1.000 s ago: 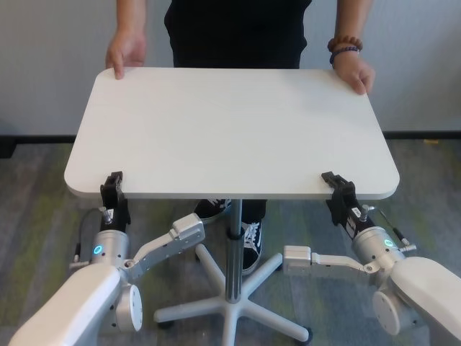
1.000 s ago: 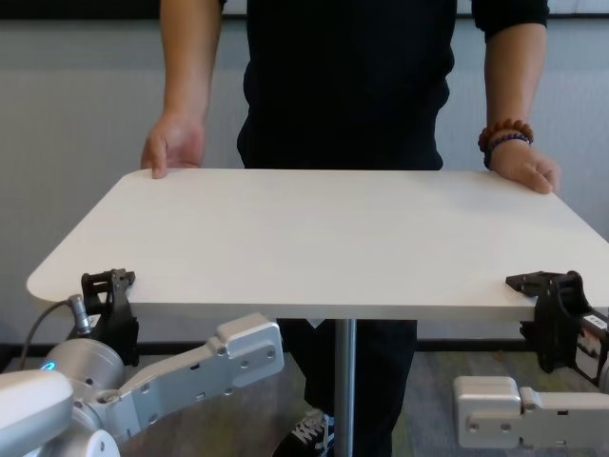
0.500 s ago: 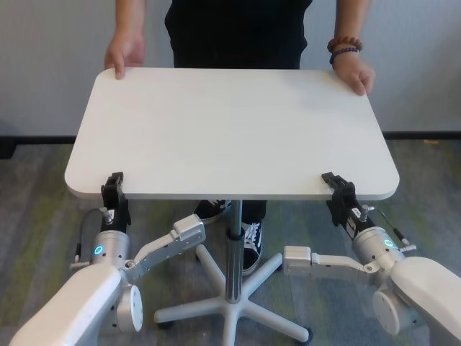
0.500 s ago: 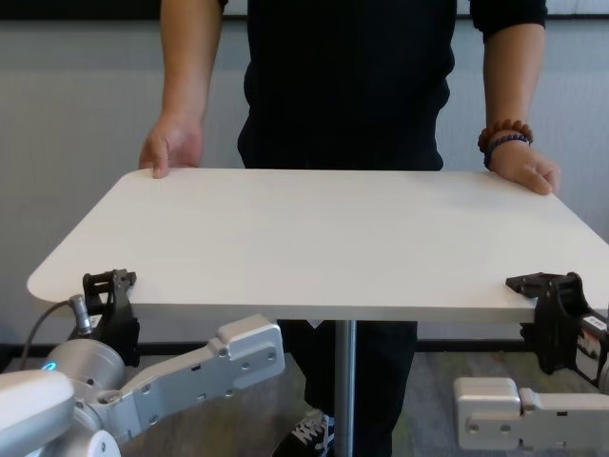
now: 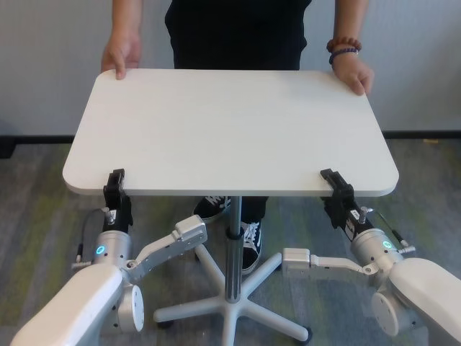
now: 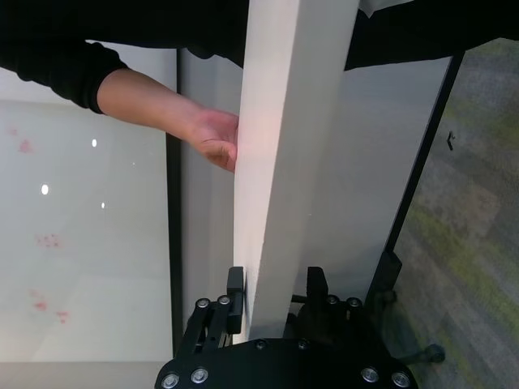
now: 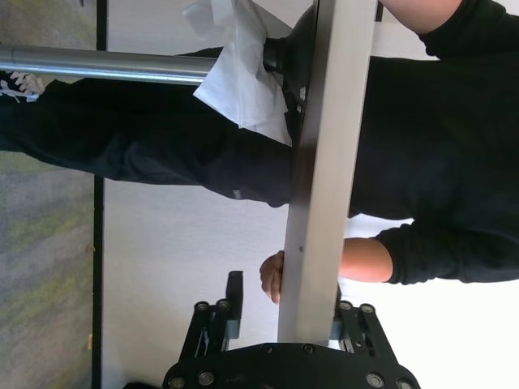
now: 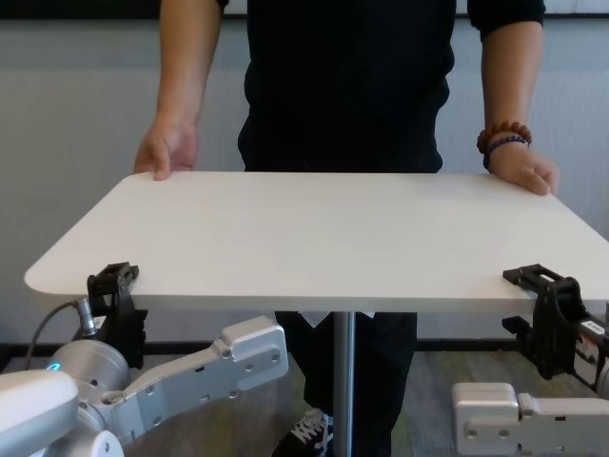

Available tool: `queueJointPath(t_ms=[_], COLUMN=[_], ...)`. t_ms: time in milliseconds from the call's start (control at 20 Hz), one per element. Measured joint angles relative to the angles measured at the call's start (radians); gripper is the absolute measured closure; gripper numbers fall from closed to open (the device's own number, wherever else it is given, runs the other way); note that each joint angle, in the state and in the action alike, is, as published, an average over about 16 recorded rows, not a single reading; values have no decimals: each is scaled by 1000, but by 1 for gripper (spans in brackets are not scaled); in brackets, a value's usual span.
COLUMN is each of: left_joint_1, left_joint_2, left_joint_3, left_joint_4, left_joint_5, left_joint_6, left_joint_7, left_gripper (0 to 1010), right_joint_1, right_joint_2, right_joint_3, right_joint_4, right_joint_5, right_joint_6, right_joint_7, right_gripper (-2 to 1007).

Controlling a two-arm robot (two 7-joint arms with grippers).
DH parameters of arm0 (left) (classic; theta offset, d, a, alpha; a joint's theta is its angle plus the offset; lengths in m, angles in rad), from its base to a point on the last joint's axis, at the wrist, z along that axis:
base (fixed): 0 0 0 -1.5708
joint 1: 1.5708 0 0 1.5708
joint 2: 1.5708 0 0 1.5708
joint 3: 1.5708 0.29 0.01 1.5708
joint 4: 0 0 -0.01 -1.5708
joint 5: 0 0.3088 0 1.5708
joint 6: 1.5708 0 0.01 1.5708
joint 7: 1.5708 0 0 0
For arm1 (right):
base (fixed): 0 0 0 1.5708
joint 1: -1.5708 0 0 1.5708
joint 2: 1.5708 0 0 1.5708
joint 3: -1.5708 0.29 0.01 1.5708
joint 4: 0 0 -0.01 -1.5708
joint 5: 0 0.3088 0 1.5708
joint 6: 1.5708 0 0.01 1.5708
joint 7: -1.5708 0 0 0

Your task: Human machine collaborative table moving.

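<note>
White rectangular tabletop with rounded corners [image 5: 230,130] sits level on a slim silver metal pole leg [image 5: 233,249] with a grey star-shaped base [image 5: 238,306] on the grey-green carpet [image 5: 43,216], between the robot and a person in a black short-sleeved shirt [image 5: 234,32].

Left black claw-like gripper [image 5: 114,182] is at the near edge of the top, close to its left corner — open around the edge, one finger above the board and one below, as the left wrist view shows [image 6: 276,292]. Right black claw-like gripper [image 5: 336,184] is open around the same near edge toward the right corner, the lower finger well clear of the thin board. Silver-grey arm housings with small screws [image 8: 205,367] run below the top on both sides.

Person stands at the far edge — one bare hand [image 5: 121,54] rests on the far left corner, the other hand [image 5: 355,72] on the far right corner, fingers curled over the rim. Brown and dark blue bead bracelets [image 5: 341,47] sit on the wrist of the hand at the right corner. Dark sneakers with white laces [image 5: 248,241] show under the top beside the pole.
</note>
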Motion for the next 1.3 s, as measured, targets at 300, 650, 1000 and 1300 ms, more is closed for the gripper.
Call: queueJointPath(t_ms=[300,650,1000,1300], left_joint_1=[3,39,137,258], left_joint_2=[2,14,42,69], left_joint_3=[1,1,-20,-79], left_joint_4=[-5,-68,-227,-428], left_joint_5=[2,6,-5,-77], left_joint_6=[2,17,35,25], left_joint_7=[-4,-29,-84,-173], left_gripper=[361,154,38,8], right_joint_1=[0,-31,-123,-235], right_joint_2=[0,21,73,122], right_joint_3=[-1,2,24,77], right_joint_4=[-1,-57,-205,-381], right_joint_5=[-1,-4,5,82], right_joint_6=[1,14,37,14], right_joint_7=[2,18,55,96], right_gripper=[289,102,15,4])
